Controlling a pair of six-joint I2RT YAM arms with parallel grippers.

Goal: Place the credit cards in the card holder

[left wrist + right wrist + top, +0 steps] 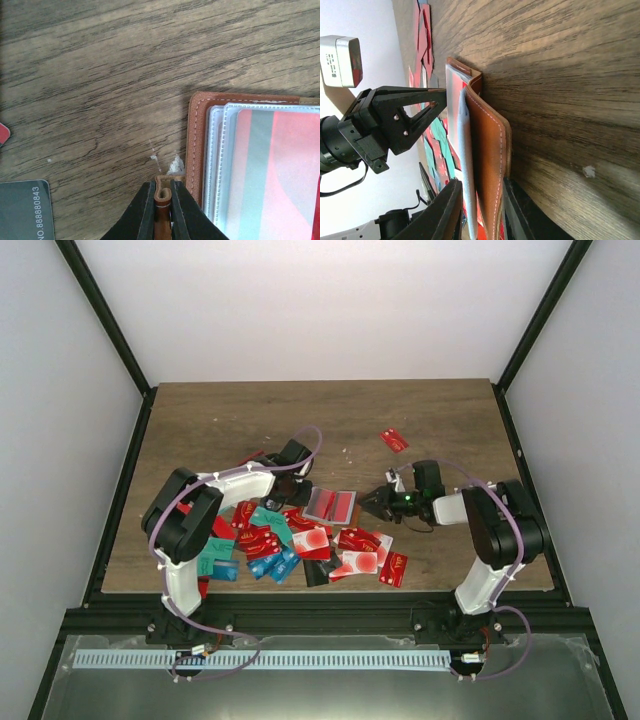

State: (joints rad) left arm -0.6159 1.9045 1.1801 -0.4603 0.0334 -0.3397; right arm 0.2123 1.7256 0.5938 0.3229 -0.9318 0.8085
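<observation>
Locate the holder [331, 504] open at mid-table, clear sleeves [220, 165] up, between both arms and just beyond the heap of cards [270, 540]. Note the left gripper [161, 186] almost closed, pinching the brown tab [161, 202] at the holder's edge. Note the right gripper [481, 184] narrowly parted, clamped across the opposite cover edge, one finger under the leather, one against the sleeves. Treat the holder as light and floppy, likely to fold or slide; pin both edges. Treat cards as thin, stiff and slick; take by a raised edge or corner, not flat from above.
</observation>
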